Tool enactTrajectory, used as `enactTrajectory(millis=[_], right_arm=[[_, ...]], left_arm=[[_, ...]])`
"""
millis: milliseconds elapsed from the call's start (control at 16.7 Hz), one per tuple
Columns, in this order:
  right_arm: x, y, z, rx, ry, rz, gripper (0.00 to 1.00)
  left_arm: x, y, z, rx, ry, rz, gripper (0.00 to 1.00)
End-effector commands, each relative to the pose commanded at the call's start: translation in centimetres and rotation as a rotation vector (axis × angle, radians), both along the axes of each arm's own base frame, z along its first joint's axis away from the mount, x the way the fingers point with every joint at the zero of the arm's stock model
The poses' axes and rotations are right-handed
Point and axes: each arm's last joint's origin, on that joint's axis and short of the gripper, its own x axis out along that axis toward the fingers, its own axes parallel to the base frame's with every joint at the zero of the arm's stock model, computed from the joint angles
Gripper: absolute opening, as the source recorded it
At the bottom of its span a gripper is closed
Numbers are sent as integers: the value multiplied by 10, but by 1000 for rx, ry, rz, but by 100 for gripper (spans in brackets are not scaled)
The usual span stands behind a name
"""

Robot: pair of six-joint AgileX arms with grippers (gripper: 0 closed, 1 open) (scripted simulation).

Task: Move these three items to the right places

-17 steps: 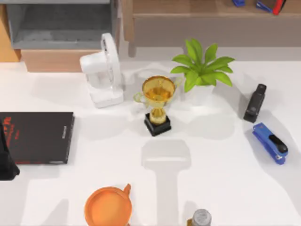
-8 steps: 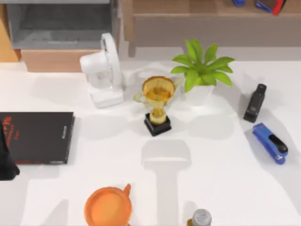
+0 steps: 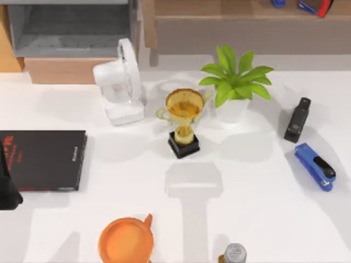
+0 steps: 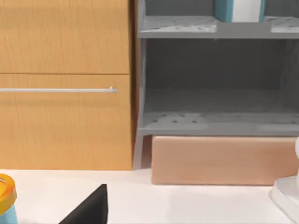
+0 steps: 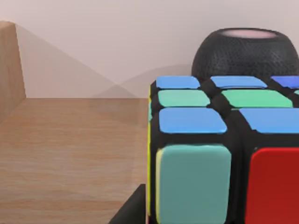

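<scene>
Though small and light, calls for a steady pinch on the puzzle cube (image 5: 219, 154), which looks hard, smooth and quick to slip. Sits flat on the wooden shelf (image 5: 70, 154), just in front of a round black speaker (image 5: 245, 53) on that same shelf. Will likely not bend or squash, and should not break from a small bump. Best to hold on two flat sides that face away from each other, near the middle and not on the corners, where could twist out. Judging by the right wrist view, puts the right gripper low and level over the wooden shelf, very close to one side of the cube. Shows a dark wedge (image 5: 133, 210) low beside the cube, maybe part of that gripper, but hard to say. Cannot tell whether its jaws are apart, together or clamped on the cube. Finds the thick teal book (image 4: 238, 9) standing up in a grey rack (image 4: 210, 121), off to the left of the wooden shelf. Looks stiff and much heavier, so better pinched flat across both covers. Has the left arm (image 3: 6, 189) parked far off to the left of the wooden shelf, down at the table edge. Cannot tell about the left gripper jaws either.
</scene>
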Motion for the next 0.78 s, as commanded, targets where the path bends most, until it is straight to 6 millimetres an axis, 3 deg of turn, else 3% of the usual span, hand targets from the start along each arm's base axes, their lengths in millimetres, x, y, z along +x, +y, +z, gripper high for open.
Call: enactTrajectory(millis=[120,180,780], right_arm=[[0,0,0,0,0,0,98],[0,0,0,0,0,0,100],[-3,1,1,1,-2,2,100]], left_arm=[[0,0,0,0,0,0,100],[0,0,0,0,0,0,100],[0,0,0,0,0,0,100]])
